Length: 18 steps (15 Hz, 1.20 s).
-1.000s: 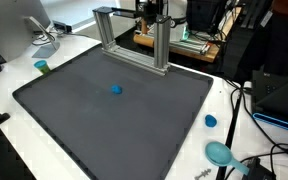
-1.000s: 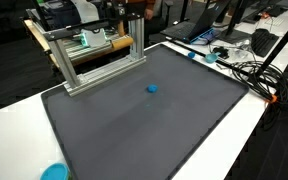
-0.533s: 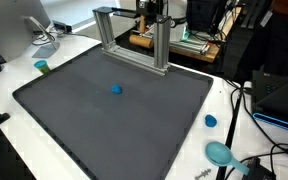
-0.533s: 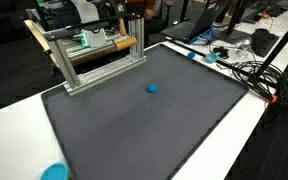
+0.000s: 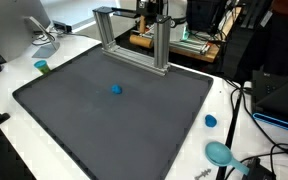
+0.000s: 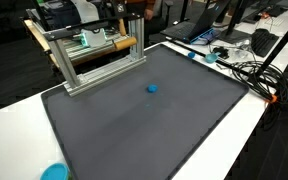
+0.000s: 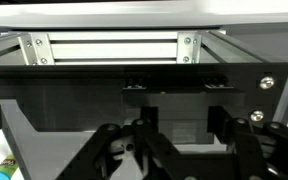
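Tool (image 5: 154, 12) hangs right at the top of the aluminium frame (image 5: 162, 48), which stands along the far edge of the grey mat (image 5: 104, 130). The wrist view is filled with the frame's bars and a black plate (image 7: 84, 85). The tool is partly spread. My take for working this close: creep, keep the tool square to the frame's top bar, and check clearance in both exterior views before any descent, since a clipped post would likely shove the frame across the mat. Count: one frame; one blue ball (image 5: 116, 89) on the mat near its middle; one blue cap (image 5: 210, 121) and one teal dish (image 5: 220, 152) on the counter (image 5: 9, 90) just off one mat edge; one green cup (image 5: 42, 67) off the opposite edge.
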Tool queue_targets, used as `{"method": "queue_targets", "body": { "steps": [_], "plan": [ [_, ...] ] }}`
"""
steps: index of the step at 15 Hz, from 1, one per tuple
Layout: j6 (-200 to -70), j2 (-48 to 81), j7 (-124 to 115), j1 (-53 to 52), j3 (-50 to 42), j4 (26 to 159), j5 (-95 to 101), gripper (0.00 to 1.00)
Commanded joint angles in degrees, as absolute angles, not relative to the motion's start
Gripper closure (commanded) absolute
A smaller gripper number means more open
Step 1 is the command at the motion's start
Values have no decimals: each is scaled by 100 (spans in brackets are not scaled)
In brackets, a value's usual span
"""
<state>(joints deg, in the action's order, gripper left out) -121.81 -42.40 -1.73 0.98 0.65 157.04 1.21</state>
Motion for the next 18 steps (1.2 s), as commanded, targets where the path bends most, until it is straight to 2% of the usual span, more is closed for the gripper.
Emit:
{"method": "queue_targets", "body": {
  "steps": [1, 2, 3, 5, 6, 10, 12, 13, 15, 17, 18],
  "plan": [
    [-12070, -4234, -304, 45, 158, 15700, 69, 66],
    [-12019, -4212, -334, 58, 202, 15657, 108, 66],
    [-11995, -4194, -340, 46, 216, 15623, 99, 17],
    [-12012, -4204, -355, 46, 228, 15614, 97, 8],
    [-12020, -4215, -351, 43, 225, 15613, 87, 12],
    [-12072, -4225, -334, 17, 211, 15635, 43, 47],
    [-12114, -4226, -286, -30, 181, 15653, 9, 56],
    [-12143, -4238, -283, -18, 163, 15656, 9, 64],
    [-12180, -4221, -302, 15, 156, 15632, 14, 70],
    [-12159, -4198, -286, 4, 159, 15616, 16, 59],
    [-12150, -4187, -275, -4, 154, 15611, 9, 60]
  ]
}}
